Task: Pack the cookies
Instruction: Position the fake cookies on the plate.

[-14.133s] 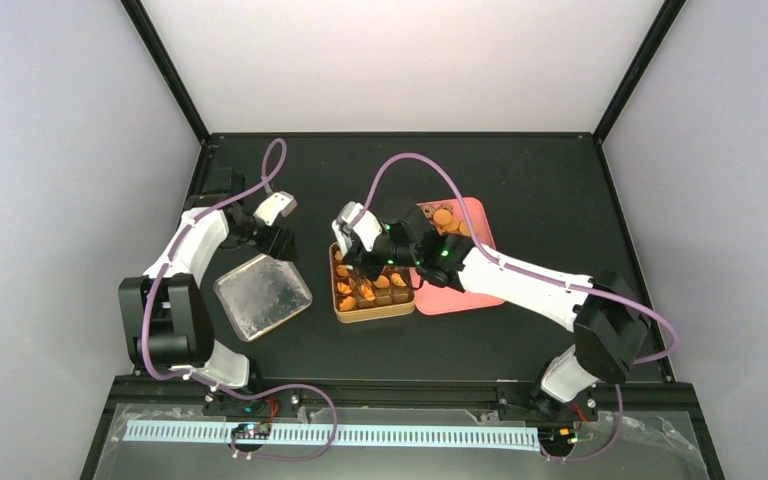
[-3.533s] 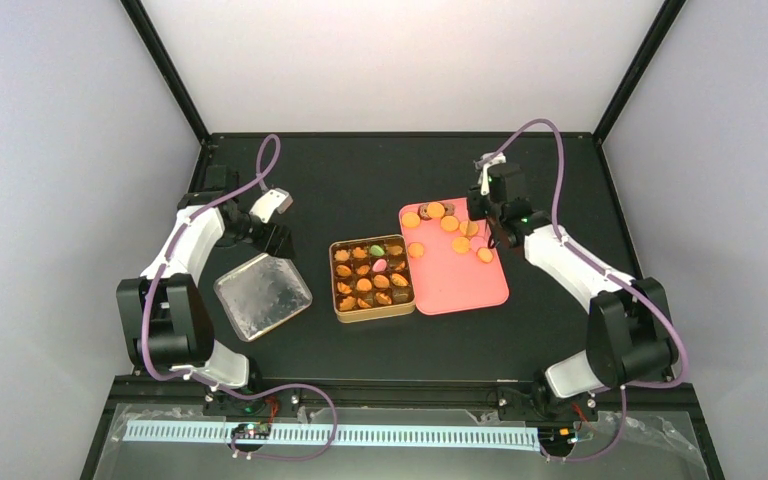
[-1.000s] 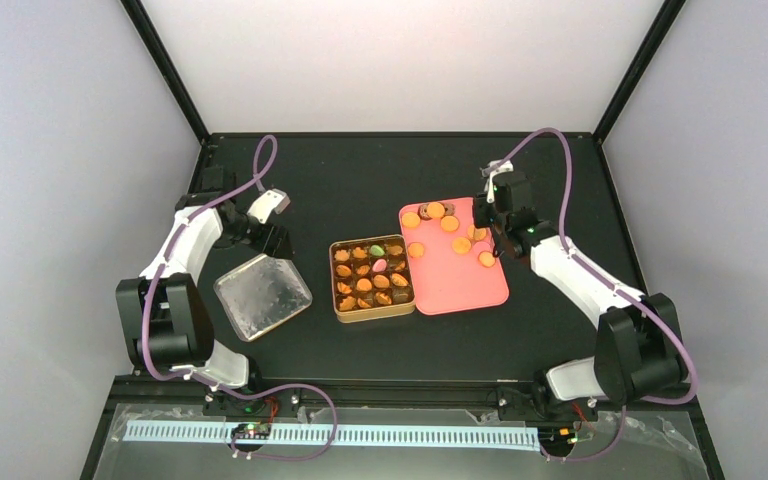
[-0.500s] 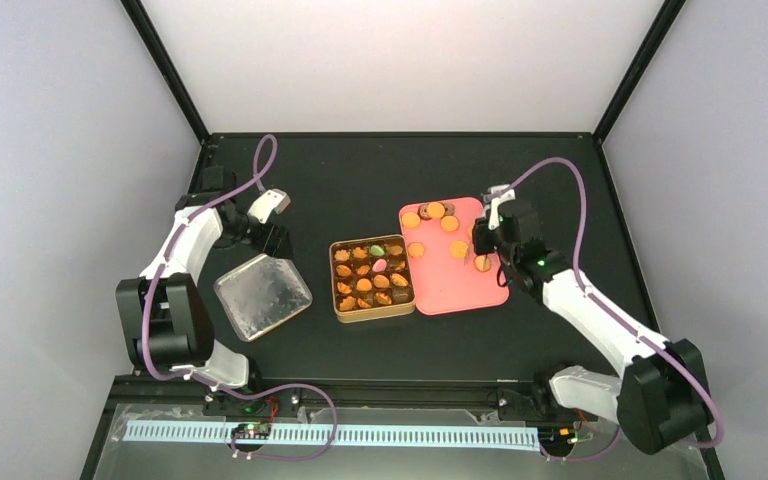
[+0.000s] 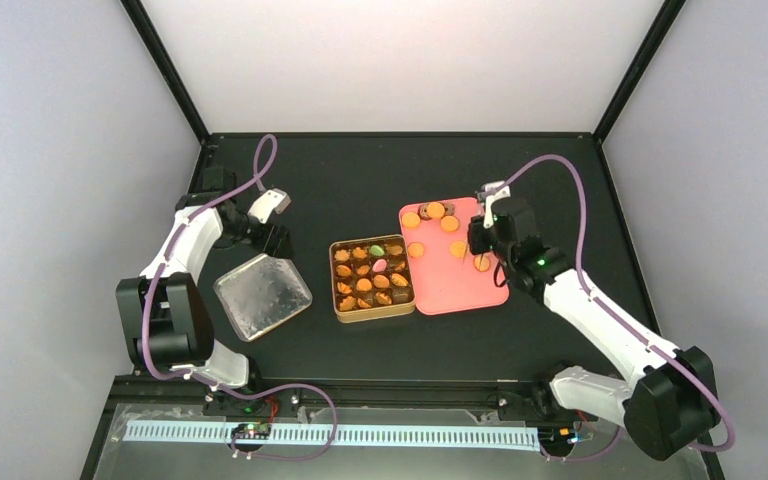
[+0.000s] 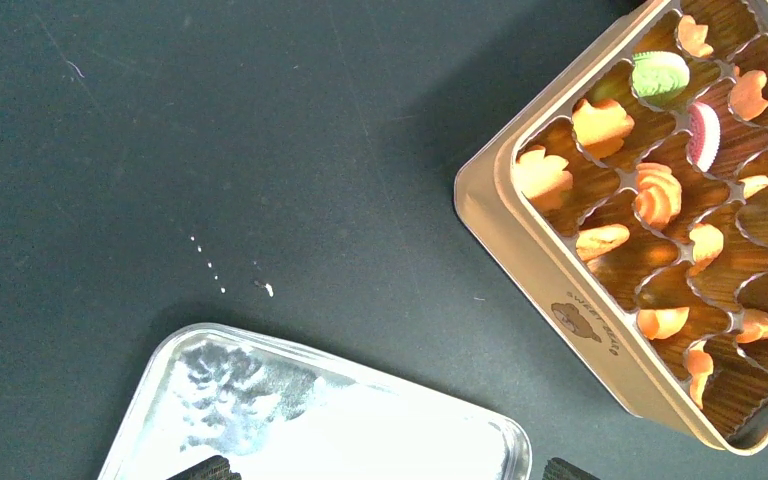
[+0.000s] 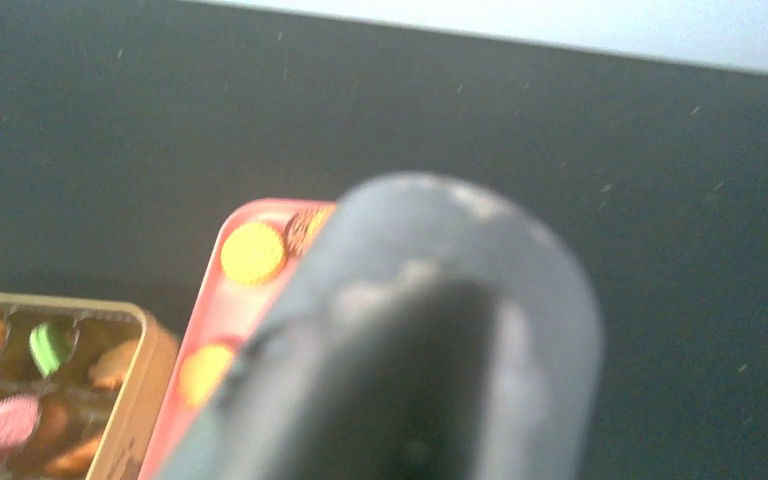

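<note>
The brown tin (image 5: 337, 300) sits mid-table with orange cookies (image 6: 658, 193), a green one (image 6: 660, 72) and a pink one (image 6: 702, 135) in its compartments. Several loose orange cookies (image 5: 416, 250) lie on the pink tray (image 5: 455, 290) beside it. My right gripper (image 5: 480, 242) hangs over the tray's right side. In the right wrist view a blurred grey object fills the jaw area and hides the fingers. My left gripper (image 6: 385, 470) stands open above the silver lid (image 6: 310, 420), holding nothing.
The silver lid (image 5: 262, 295) lies flat to the left of the tin. In the right wrist view an orange cookie (image 7: 253, 252) and a dark one (image 7: 305, 228) rest at the tray's far corner. Black frame posts stand at the back corners.
My right gripper has come from the tray's back right corner toward the cookies on its right side, and its elbow has swung nearer. The left arm has not moved.
</note>
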Motion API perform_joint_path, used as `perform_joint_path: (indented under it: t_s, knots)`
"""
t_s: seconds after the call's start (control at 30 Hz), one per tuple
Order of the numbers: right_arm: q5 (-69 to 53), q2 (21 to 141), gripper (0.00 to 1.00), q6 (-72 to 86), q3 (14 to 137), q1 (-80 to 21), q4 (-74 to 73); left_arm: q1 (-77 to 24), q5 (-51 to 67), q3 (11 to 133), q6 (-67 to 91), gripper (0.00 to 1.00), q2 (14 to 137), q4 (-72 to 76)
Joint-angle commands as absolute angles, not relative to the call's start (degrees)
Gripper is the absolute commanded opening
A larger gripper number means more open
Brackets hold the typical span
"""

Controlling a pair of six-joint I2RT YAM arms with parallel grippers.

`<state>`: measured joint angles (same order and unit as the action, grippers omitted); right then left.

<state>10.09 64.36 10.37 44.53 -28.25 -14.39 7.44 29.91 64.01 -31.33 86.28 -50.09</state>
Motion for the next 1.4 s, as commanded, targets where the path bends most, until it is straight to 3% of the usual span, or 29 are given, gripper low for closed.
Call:
perform_joint_path:
  t_s: [0.0, 0.83, 1.37]
  knots:
    - [15.2, 65.9, 0.32, 7.7, 49.5, -26.1, -13.4, 7.9, 31.3, 65.0, -32.1, 0.82, 86.5, -49.9]
    - [7.7, 77.2, 0.38, 6.8, 49.3, -20.1, -4.9, 8.0, 30.6, 64.9, -32.7, 0.81, 86.2, -50.3]
    - [3.1, 64.9, 0.36, 12.6, 40.3, -22.6, -7.4, 8.0, 31.5, 64.8, -32.4, 0.81, 86.6, -50.0]
